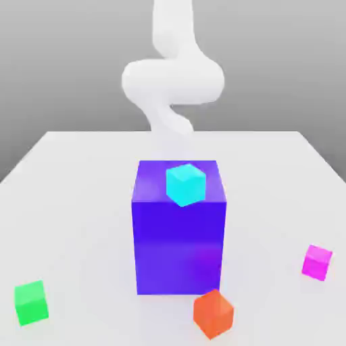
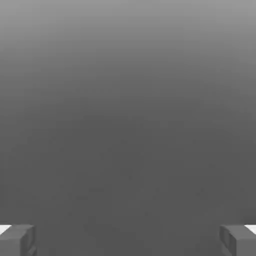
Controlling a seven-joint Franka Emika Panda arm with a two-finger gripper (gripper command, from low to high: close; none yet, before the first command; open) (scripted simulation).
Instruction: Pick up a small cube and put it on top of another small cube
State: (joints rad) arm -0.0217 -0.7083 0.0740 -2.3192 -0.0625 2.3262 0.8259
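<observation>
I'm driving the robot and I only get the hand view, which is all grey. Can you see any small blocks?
Observer: Yes, a pink block sits on the table, near the exterior view's right edge.
Operator: Is there another little one I could stack it on?
Observer: There's a green block on the table, near the exterior view's left edge.
Operator: Is anything big in the middle?
Observer: Yes, a big blue box, with an orange block in front of it, nearer the camera.
</observation>
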